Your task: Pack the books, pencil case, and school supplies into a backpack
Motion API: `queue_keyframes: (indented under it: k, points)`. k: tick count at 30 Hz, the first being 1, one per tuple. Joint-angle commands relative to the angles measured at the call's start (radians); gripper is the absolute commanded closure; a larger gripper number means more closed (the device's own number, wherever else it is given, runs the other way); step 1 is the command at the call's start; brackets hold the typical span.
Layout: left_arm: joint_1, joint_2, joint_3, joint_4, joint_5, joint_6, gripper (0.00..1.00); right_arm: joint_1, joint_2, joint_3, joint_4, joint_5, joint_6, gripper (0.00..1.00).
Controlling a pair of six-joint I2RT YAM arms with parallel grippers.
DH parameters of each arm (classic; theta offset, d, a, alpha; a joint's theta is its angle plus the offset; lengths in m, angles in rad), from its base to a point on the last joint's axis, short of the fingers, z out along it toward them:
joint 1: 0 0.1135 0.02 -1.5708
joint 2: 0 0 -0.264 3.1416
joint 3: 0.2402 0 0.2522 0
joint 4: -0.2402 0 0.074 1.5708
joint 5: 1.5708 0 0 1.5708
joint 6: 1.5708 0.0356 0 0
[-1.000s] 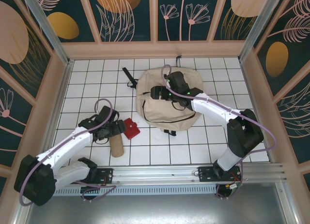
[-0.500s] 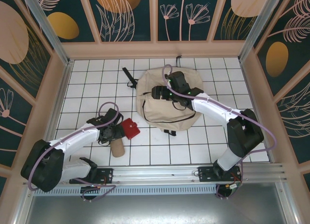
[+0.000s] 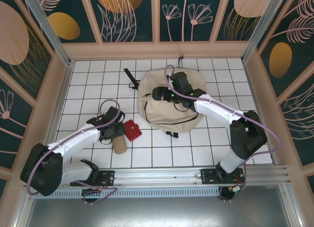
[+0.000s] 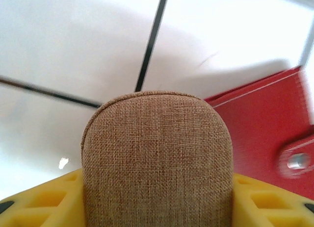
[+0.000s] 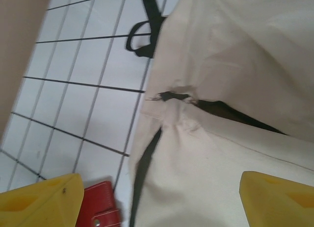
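The tan pencil case [image 4: 157, 158] fills the gap between my left gripper's yellow fingers [image 4: 44, 202], which press on both its sides. In the top view the left gripper [image 3: 114, 131] holds the pencil case [image 3: 117, 144] at its far end, beside the red school supplies [image 3: 132, 130], a flat square with a snap [image 4: 265, 124]. My right gripper [image 3: 159, 94] hangs open above the left part of the beige backpack [image 3: 167, 116], its fingers [image 5: 39, 202] wide apart over the fabric [image 5: 221, 153]. A dark slit gapes in the backpack. The books are hidden.
A black strap [image 3: 131, 79] trails on the white tiles at the backpack's back left. Wooden walls [image 3: 59, 89] close in the tiled floor on three sides. A metal rail [image 3: 162, 175] runs along the near edge by the arm bases.
The left gripper has closed on the pencil case, which now looks shorter from above, its gripped end raised. The right arm has barely moved.
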Motion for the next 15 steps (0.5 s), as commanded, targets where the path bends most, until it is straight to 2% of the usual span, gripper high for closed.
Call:
queue_keyframes:
  k: [1,5,9,15]
  points:
    - [-0.007,-0.062,0.124,0.018,-0.064,0.047,0.55,0.005,-0.007,-0.036,0.114,-0.15,0.019,0.17]
    - [-0.008,-0.127,0.159,0.198,-0.057,0.058,0.57,0.033,-0.038,-0.111,0.23,-0.268,0.019,0.19]
    - [-0.007,-0.087,0.209,0.329,0.0,0.045,0.56,0.071,-0.083,-0.149,0.291,-0.295,0.042,0.19]
    - [-0.007,0.007,0.277,0.39,0.043,0.037,0.55,0.132,-0.122,-0.241,0.429,-0.38,0.029,0.2]
